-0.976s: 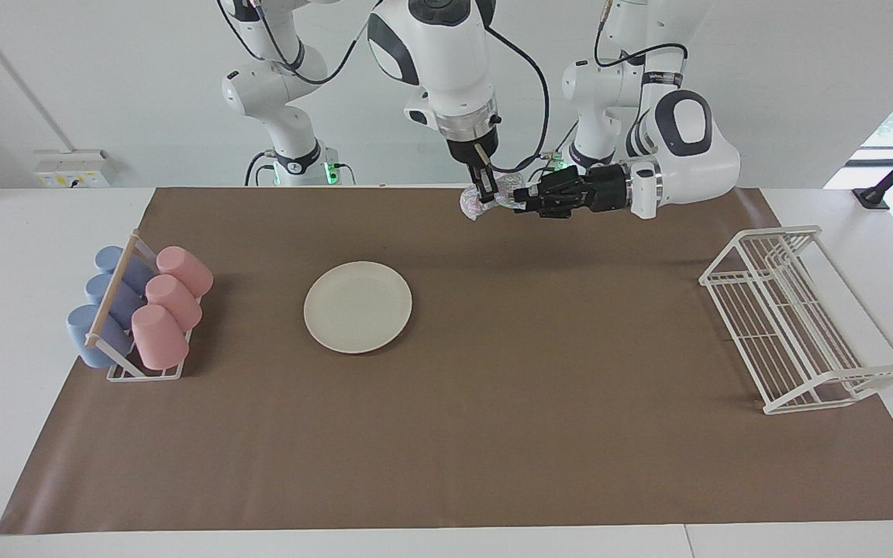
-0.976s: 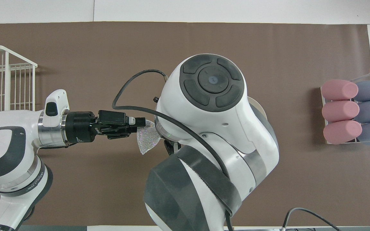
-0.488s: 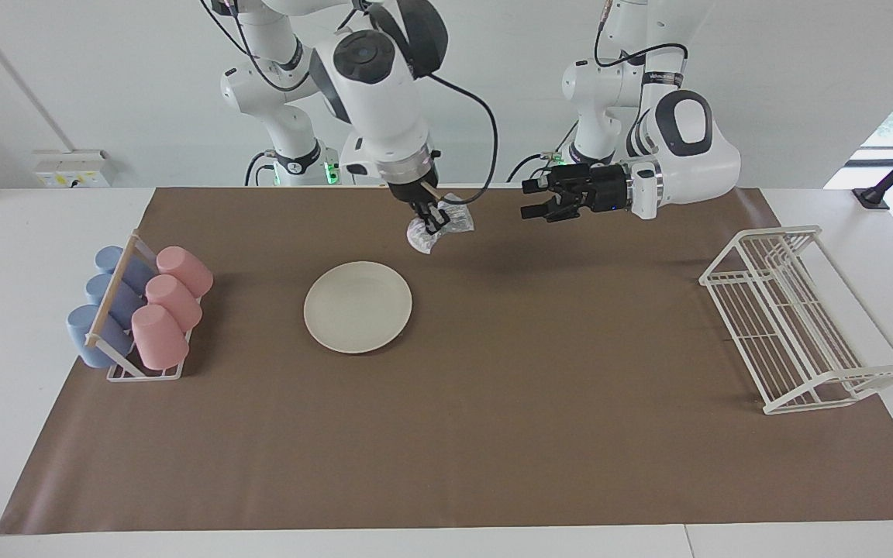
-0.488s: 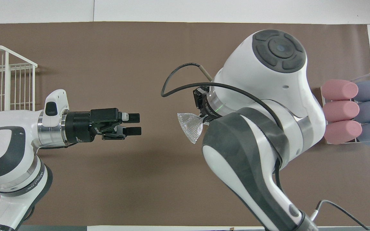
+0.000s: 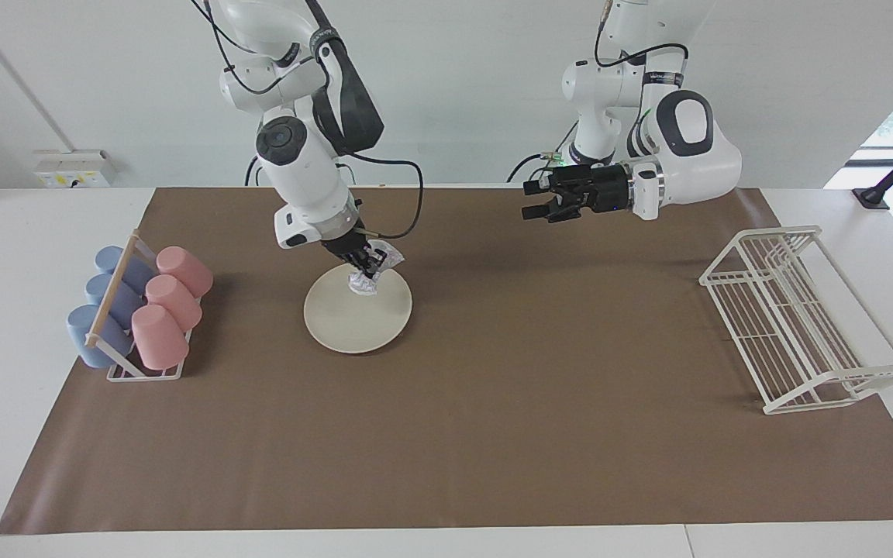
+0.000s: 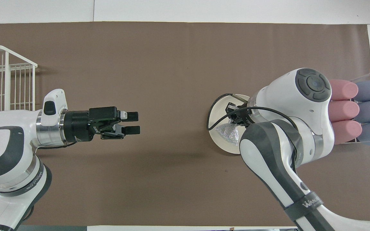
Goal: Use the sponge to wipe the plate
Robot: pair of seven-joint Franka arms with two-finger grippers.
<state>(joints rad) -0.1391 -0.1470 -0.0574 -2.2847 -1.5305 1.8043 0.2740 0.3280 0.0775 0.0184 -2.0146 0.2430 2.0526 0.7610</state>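
Observation:
The cream-white plate lies on the brown mat toward the right arm's end of the table; part of it shows in the overhead view. My right gripper is shut on the silvery mesh sponge and holds it low over the part of the plate nearest the robots. I cannot tell whether the sponge touches the plate. In the overhead view the sponge hangs from the right gripper over the plate. My left gripper is open, empty and raised over the mat.
A rack of pink and blue cups stands beside the plate at the right arm's end. A white wire dish rack stands at the left arm's end.
The left gripper let go of the sponge and opened. The right gripper took the sponge, carried it toward the right arm's end and lowered it over the plate.

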